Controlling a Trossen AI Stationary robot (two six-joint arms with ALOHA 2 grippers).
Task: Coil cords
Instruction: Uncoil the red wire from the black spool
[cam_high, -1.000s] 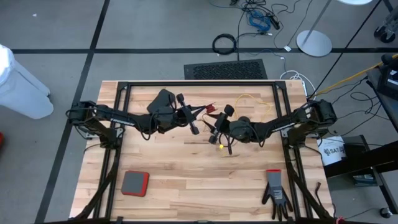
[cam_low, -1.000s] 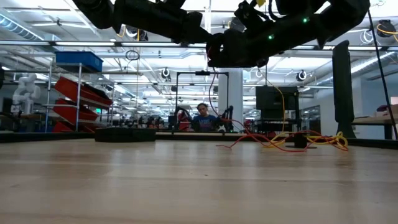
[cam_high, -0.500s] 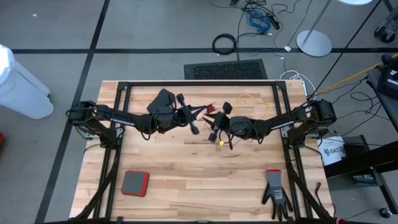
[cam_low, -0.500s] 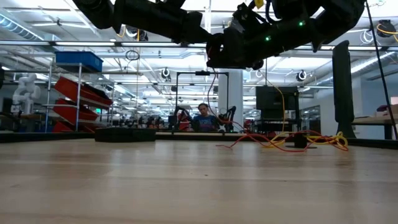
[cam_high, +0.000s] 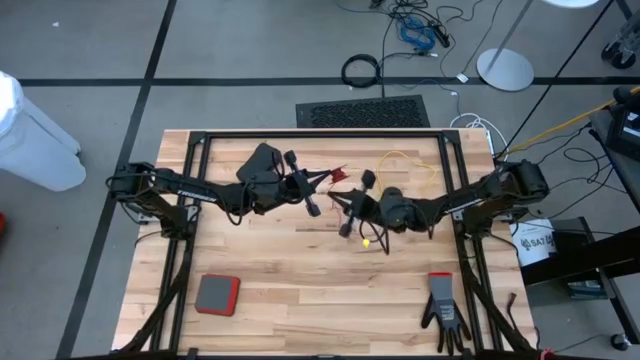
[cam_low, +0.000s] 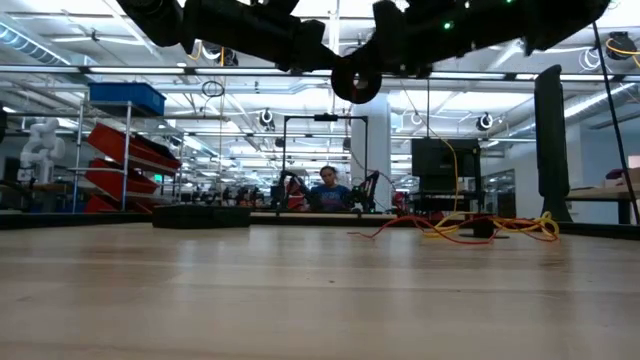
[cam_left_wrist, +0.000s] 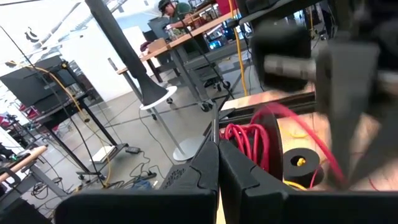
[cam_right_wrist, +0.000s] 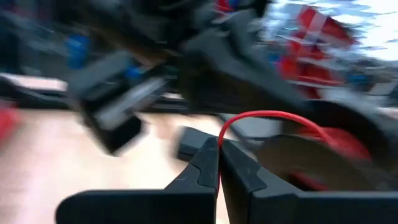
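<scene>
- High view: left gripper (cam_high: 312, 198) and right gripper (cam_high: 348, 212) meet at the table's (cam_high: 290, 270) middle.
- Red cord (cam_right_wrist: 273, 118): pinched in the clenched right gripper, arcing toward the left; nearer arm, right.
- Left gripper: clamped shut; red coil (cam_left_wrist: 249, 140) and black reel (cam_left_wrist: 301, 165) just ahead.
- Yellow cord (cam_high: 405, 160): slack, far side.

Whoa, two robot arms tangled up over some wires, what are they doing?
The two arms meet above the middle of the wooden table, working on thin cords. The left gripper is shut beside a reel wound with red cord. The right gripper is shut on a loop of that red cord. A yellow cord lies loose near the table's far edge. That one doesn't look neatly coiled yet.
</scene>
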